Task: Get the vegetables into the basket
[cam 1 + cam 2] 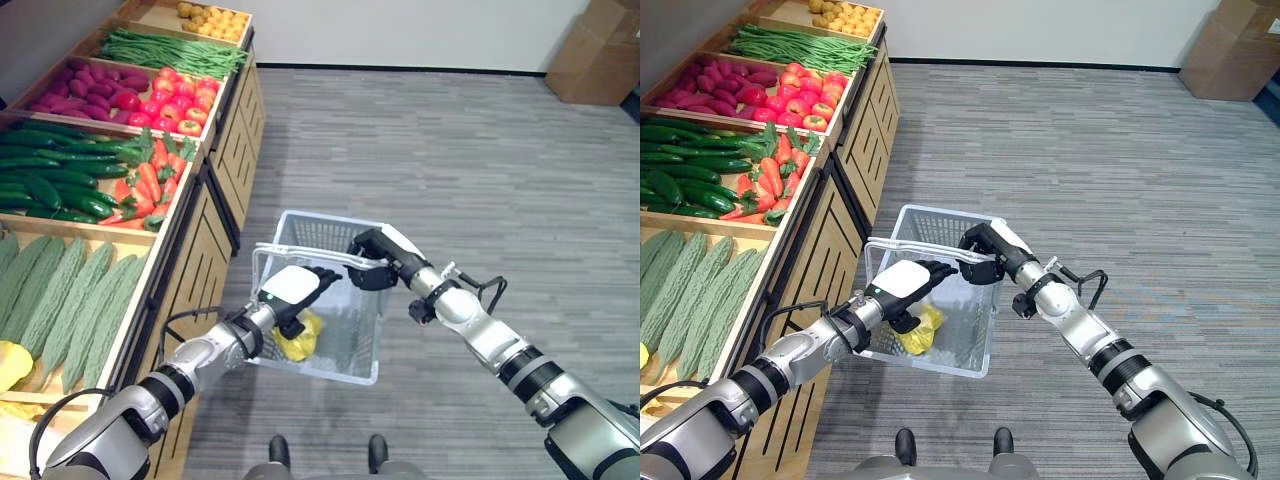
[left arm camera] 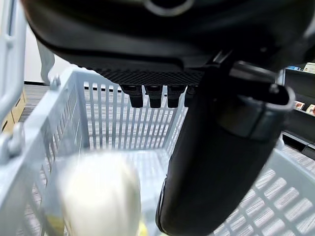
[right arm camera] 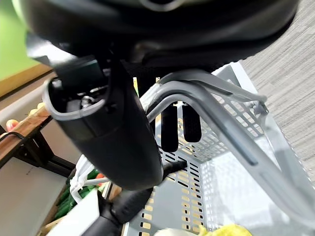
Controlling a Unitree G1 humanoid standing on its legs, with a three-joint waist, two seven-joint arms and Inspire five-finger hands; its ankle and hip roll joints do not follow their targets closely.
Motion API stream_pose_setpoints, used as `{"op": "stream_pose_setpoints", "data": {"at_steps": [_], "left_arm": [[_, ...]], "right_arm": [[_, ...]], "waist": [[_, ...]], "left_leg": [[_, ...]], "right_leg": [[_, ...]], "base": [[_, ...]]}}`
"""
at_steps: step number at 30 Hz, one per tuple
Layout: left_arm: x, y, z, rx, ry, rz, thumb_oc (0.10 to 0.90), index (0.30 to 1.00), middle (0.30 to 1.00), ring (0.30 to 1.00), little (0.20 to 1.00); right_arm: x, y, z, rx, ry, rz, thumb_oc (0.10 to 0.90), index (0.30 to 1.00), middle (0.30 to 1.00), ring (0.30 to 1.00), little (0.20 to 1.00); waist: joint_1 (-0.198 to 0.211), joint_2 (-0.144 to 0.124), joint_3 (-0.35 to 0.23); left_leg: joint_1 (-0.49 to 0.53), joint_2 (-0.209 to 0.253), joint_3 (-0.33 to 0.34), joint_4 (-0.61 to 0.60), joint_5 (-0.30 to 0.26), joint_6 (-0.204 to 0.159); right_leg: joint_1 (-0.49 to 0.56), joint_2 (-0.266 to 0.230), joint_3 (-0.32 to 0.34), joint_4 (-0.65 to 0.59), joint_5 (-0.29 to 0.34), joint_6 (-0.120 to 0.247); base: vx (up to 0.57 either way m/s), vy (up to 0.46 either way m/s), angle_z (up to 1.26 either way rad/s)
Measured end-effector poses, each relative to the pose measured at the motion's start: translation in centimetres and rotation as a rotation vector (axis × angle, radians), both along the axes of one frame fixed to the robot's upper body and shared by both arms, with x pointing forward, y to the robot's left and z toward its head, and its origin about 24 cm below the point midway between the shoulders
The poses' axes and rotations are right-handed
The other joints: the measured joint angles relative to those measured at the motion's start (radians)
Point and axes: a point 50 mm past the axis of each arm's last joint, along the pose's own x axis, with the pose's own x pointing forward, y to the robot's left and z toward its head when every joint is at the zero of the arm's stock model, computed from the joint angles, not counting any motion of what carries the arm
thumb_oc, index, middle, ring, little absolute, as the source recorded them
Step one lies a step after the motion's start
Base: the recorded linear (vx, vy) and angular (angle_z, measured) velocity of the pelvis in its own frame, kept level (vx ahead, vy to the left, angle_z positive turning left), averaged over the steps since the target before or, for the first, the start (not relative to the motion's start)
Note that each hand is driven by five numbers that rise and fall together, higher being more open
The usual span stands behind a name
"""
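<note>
Your right hand (image 1: pixel 375 262) is curled round the handle (image 3: pixel 216 108) of the pale plastic basket (image 1: pixel 345 362), holding it above the grey floor (image 1: pixel 450 150) just beside the wooden produce stand (image 1: pixel 205 240). Your left hand (image 1: pixel 295 293) reaches over the basket's near-left corner, palm down, fingers straight and slack, gripping nothing. A yellow vegetable (image 1: pixel 300 338) lies inside the basket right under that hand; the left wrist view shows a pale, blurred rounded thing (image 2: pixel 98 196) below the fingers, hard to identify. On the stand: cucumbers (image 1: pixel 45 185), carrots (image 1: pixel 145 185), bitter gourds (image 1: pixel 70 300), green beans (image 1: pixel 170 50). A cardboard box (image 1: pixel 595 50) sits at the floor's far right corner, partly cut off
</note>
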Motion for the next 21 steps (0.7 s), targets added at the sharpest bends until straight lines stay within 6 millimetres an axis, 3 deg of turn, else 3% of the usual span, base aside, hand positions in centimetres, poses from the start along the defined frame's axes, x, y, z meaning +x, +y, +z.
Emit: {"op": "stream_pose_setpoints", "data": {"at_steps": [6,11,13,17,19,21], "left_arm": [[-1.1,-1.0,1.2,-0.145,0.01,-0.022,0.9,1.0,1.0,1.0,1.0],[-3.6,-1.2,2.9,-0.407,0.076,-0.011,0.9,1.0,1.0,1.0,1.0],[-4.6,-0.9,4.4,-0.59,0.097,0.008,0.9,1.0,1.0,1.0,1.0],[-6.5,2.7,7.1,-0.945,0.104,0.139,0.9,1.0,1.0,1.0,1.0],[-6.7,6.4,6.1,-1.095,0.134,0.342,0.9,1.0,1.0,1.0,1.0],[-8.6,7.9,3.9,-1.081,0.202,0.443,0.9,1.0,1.0,1.0,1.0]], "right_arm": [[-0.9,-1.2,-1.7,-0.001,0.038,-0.065,0.4,0.3,0.3,0.3,0.3],[-1.3,-3.4,-2.3,-0.044,0.015,-0.164,0.4,0.3,0.3,0.3,0.3],[-2.0,-4.9,-3.2,-0.063,0.031,-0.231,0.4,0.3,0.3,0.3,0.3],[-5.2,-8.5,-6.9,-0.097,0.156,-0.384,0.4,0.3,0.3,0.3,0.3],[-8.5,-11.0,-9.7,-0.151,0.276,-0.499,0.4,0.3,0.3,0.3,0.3],[-10.4,-12.3,-10.5,-0.149,0.305,-0.567,0.4,0.3,0.3,0.3,0.3]], "waist": [[-0.001,0.0,0.0],[0.006,-0.001,0.001],[0.02,-0.001,0.001],[0.045,-0.001,0.001],[0.052,0.0,0.0],[0.054,0.001,-0.001]], "left_leg": [[0.0,0.0,0.0,0.0,0.0,0.0],[0.0,-0.001,-0.002,0.0,0.0,0.0],[0.003,-0.001,-0.002,0.0,0.0,0.0],[0.006,-0.003,-0.006,0.0,-0.002,-0.002],[0.006,-0.007,-0.021,0.0,0.0,-0.003],[0.005,-0.01,-0.025,-0.001,0.0,-0.003]], "right_leg": [[0.0,0.0,0.0,0.0,0.0,0.0],[0.001,-0.001,-0.001,0.0,0.0,0.0],[0.004,-0.002,-0.002,0.0,0.0,0.0],[0.01,-0.003,-0.005,0.0,-0.002,0.001],[0.018,-0.008,-0.012,0.0,-0.002,0.001],[0.018,-0.01,-0.015,0.0,-0.003,0.002]], "base": [[0.0,0.0,0.0],[0.0,0.0,0.0],[0.0,0.0,0.0],[-0.01,-0.002,0.04],[-0.02,0.001,0.14],[-0.04,-0.006,0.03]]}}
